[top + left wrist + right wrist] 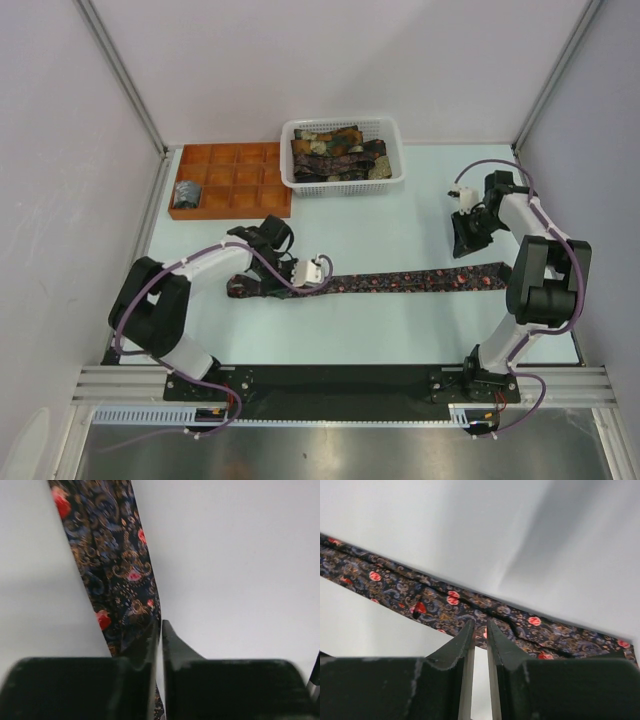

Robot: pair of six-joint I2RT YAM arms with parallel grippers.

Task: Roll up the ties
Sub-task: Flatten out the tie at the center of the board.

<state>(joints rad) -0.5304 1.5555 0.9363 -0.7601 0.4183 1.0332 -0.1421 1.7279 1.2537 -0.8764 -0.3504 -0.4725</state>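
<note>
Top external view: a dark tie (pixel 420 281) with small red marks lay stretched flat across the middle of the tabletop (pixel 400 330), running from its left part toward its right edge. The left gripper (pixel 262 285) sat over the tie's left end. The right gripper (pixel 468 240) sat just beyond the tie's right portion, toward the far edge. A white mesh basket (pixel 345 182) holding more ties (pixel 337 150) stood at the far edge. An orange compartment tray (pixel 240 180) lay at the far left corner with one rolled tie (pixel 188 193) in a left compartment.

Left wrist view: the fingers (pixel 150 645) were nearly closed, pinching the tie's (pixel 115 580) edge.

Right wrist view: the fingers (pixel 465 640) stood at a narrow gap with the tips above the tie (pixel 450 600), not touching it.
</note>
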